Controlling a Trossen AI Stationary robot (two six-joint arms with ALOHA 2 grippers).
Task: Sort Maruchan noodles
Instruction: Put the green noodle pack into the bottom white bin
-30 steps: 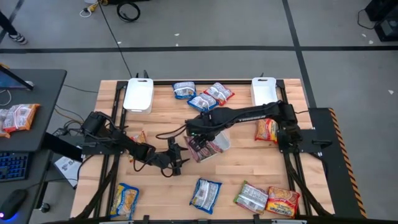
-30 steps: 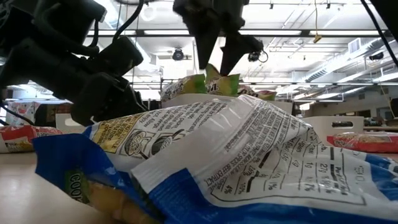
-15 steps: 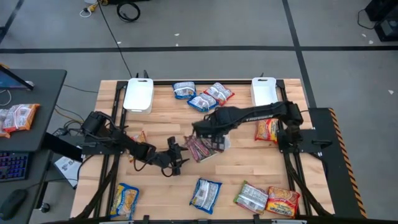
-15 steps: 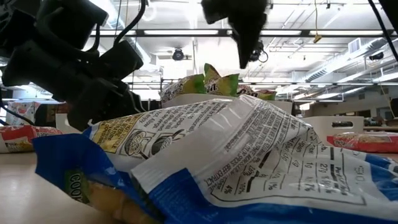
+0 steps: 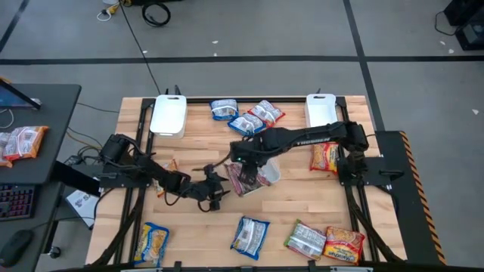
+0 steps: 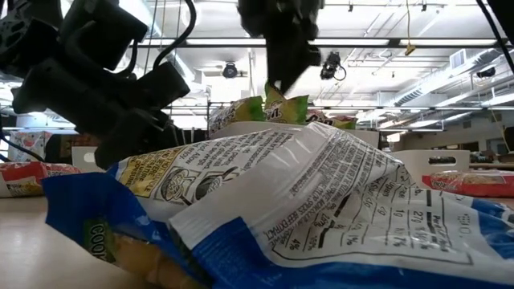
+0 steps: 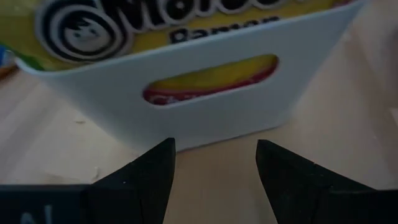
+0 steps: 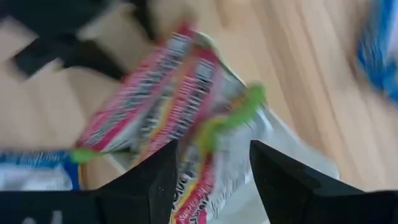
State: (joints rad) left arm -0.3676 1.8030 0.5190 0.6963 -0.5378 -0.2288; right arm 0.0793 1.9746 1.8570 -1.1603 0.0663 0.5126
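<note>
Where grey floor surrounds it, wooden table [image 5: 295, 215] holds packets [image 5: 249, 235].

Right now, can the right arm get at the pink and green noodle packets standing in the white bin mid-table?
Probably yes: the right gripper hangs over the pink-green packets, jaws open, nothing between them.

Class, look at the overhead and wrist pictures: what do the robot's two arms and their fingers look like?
Both arms are dark, jointed and slender. The left arm trails black cables near its base; the right arm is a long dark boom. The left gripper and right gripper each have two matte black, wedge-shaped fingers. White lettering marks the right arm's boom.
</note>
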